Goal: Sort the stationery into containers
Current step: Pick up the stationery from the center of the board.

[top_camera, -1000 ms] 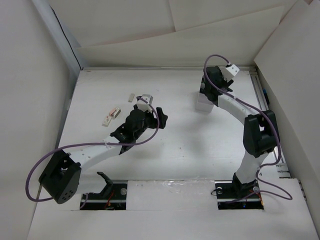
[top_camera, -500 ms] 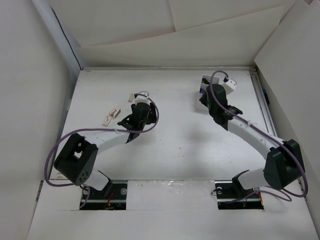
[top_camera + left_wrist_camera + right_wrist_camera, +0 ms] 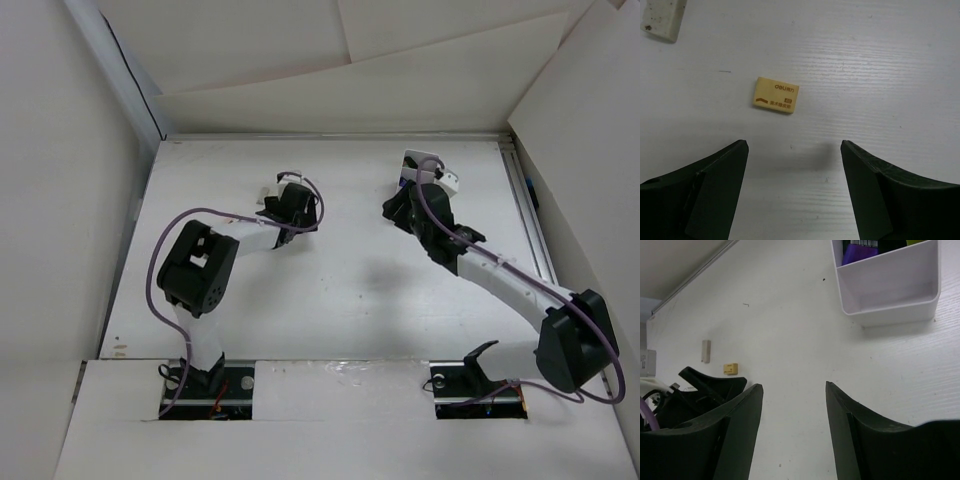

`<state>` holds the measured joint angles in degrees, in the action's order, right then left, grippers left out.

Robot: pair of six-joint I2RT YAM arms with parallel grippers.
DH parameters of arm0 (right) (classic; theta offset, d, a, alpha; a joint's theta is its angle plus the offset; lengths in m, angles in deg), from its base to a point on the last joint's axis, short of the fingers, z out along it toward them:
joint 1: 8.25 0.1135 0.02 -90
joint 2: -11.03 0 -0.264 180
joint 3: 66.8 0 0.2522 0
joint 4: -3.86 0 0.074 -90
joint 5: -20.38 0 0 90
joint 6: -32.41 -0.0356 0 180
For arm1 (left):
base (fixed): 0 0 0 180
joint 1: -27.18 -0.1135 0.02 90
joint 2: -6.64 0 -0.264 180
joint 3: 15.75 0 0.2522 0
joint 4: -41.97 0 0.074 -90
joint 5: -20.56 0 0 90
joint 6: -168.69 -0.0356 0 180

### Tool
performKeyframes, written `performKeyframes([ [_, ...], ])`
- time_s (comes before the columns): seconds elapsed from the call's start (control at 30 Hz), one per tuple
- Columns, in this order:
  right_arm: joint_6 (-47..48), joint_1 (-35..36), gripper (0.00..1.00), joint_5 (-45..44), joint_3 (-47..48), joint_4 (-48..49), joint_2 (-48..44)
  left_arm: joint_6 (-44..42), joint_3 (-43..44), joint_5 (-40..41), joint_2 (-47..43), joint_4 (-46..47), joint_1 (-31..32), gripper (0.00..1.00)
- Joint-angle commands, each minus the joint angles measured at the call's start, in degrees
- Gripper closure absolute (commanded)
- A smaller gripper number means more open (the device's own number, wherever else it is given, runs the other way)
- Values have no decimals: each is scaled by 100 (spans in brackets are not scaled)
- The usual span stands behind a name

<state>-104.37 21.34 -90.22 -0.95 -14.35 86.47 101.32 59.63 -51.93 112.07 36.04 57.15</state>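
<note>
Since a second ago my left arm has folded up, left gripper [image 3: 274,203] probably over the eraser, which the top view hides. Left wrist: jaws apart, eraser [image 3: 776,94] on the tabletop just ahead, slightly left, long axis crosswise. Right wrist: right gripper [image 3: 793,386] apart and empty, container [image 3: 890,305] ahead-right

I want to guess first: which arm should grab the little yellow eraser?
Left. The left claw hangs open just short of the yellow eraser. The right claw sits far off, near the white box.
</note>
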Motion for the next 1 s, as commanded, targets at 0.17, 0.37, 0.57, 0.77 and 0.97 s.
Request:
performKeyframes([
  [0.17, -24, -49, 42, 267, -130, 374, -214, -206, 692, 437, 382, -406, -97, 32],
  [0.37, -24, -101, 44, 249, -191, 427, -459, -268, 921, 551, 794, -458, -150, 39],
  [0.57, -24, -102, 44, 249, -244, 427, -574, -330, 1061, 551, 988, -458, -203, 43],
  [0.77, -24, -102, 45, 302, -244, 427, -626, -382, 1220, 551, 1049, -528, -203, 60],
  [0.97, -24, -163, 45, 268, -297, 427, -627, -382, 1081, 402, 805, -397, -203, 77],
])
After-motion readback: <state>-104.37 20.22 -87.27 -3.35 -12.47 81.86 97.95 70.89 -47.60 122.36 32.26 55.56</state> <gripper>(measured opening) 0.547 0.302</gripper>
